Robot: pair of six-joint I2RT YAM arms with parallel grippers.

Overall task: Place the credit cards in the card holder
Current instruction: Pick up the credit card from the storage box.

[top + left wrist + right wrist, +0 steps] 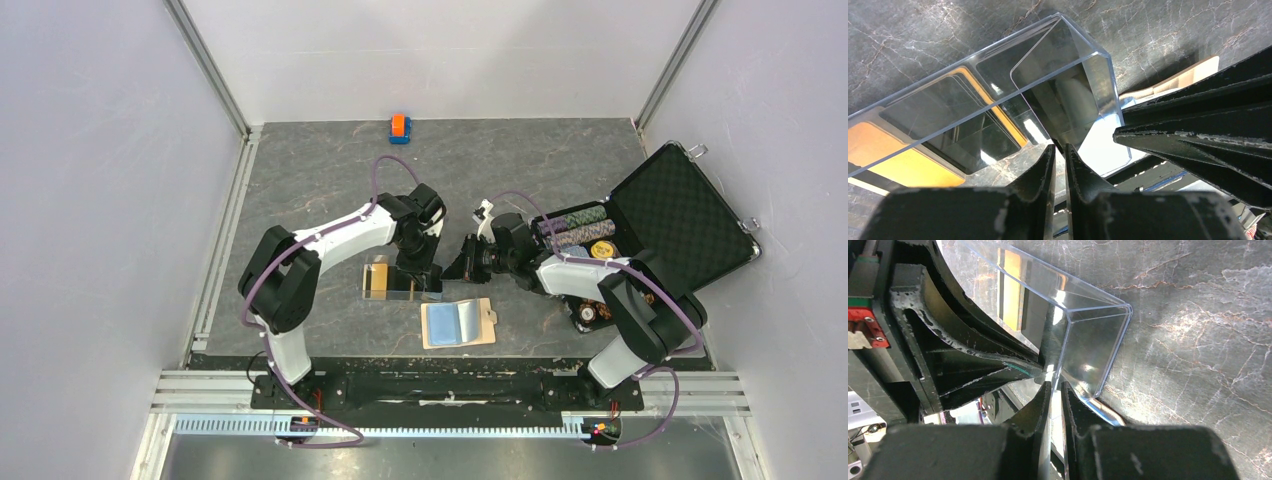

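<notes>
Both arms meet mid-worktop (320,180) at the right end of a clear plastic box (395,282).

Left end effector (1060,152): fingers nearly pressed together, only a thin slit between them. The tips sit on the lower edge of a black credit card (1068,95) that stands tilted against the box's end wall. Reads as a pinch on that card.

Right end effector (1053,389): also almost pressed together, pinching the bottom edge of the box's clear end wall from the opposite side. Its fingers are just beside the left ones, almost touching.

The rest of the credit cards are still in the box. An orange-gold card (913,165) lies flat on the bottom with another dark card (948,120) flat on top of it, partly covering it.

Card holder (482,320): the tan sleeve lies flat on the worktop, just in front of both end effectors, near the arm bases, with its tab on the right edge. Something flat and light blue covers its left part. I can't tell whether it is slotted in, just lying on top, or part of the holder itself.

Off to the side, an open poker chip case (690,215) sits at the right edge of the worktop by the right arm. A small orange-and-blue block (400,128) sits at the far edge, well apart from everything.
</notes>
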